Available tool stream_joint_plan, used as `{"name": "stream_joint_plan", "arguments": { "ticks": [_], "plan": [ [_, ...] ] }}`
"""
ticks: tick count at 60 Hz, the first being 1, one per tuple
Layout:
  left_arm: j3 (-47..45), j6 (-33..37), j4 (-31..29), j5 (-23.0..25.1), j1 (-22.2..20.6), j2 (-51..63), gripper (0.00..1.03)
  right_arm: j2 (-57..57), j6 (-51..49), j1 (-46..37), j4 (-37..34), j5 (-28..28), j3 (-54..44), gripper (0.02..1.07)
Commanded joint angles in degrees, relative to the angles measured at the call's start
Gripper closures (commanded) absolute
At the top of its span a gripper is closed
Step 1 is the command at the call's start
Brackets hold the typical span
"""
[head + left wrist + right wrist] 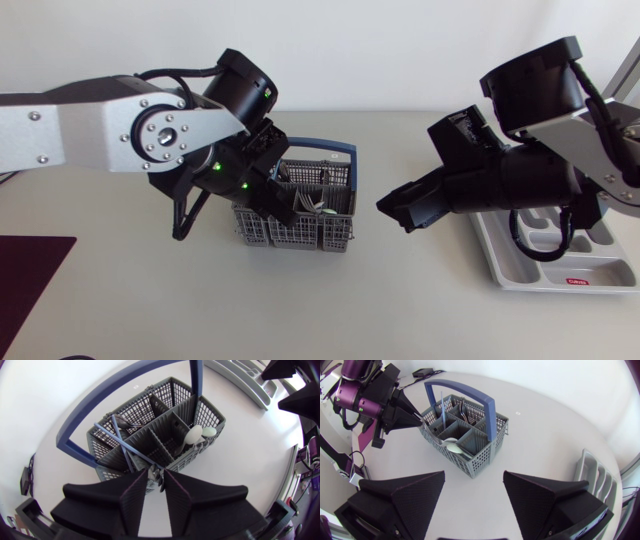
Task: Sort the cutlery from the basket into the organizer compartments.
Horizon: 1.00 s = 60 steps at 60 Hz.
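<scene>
Currently left claw [156,473] sits at a corner of the grey mesh cutlery basket with blue handle [300,233], pinched on a metal cutlery handle [160,481]. Right claw [474,476] gapes wide between basket and pale grey organizer tray [548,274] on the white worktop [420,305].

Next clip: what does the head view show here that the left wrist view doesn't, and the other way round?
Only the head view: both arms along their full links, and the dark red mat at the table edge on the left arm's side. Only the left wrist view: the basket's inner dividers up close, and pale spoon bowls in one compartment. Both: the grey basket with its blue handle, the left gripper at its rim, the right gripper apart from it, and part of the organizer.
</scene>
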Motion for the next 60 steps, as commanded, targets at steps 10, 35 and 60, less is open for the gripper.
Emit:
{"name": "stream_joint_plan", "arguments": {
  "ticks": [10,35,60],
  "plan": [
    [0.94,-1.51,0.89,-2.04,-1.31,1.31,1.00,-1.03,-0.17,0.55,-0.25,0.18,0.00,0.23],
    [1.11,-1.51,0.80,-3.09,-0.96,-3.00,1.00,-1.64,-0.35,0.82,-0.42,0.18,-0.09,0.23],
    [5.68,-2.30,-5.44,9.48,5.90,-8.10,1.00,-1.29,-0.26,2.57,-1.66,0.26,1.32,0.23]
  ]
}}
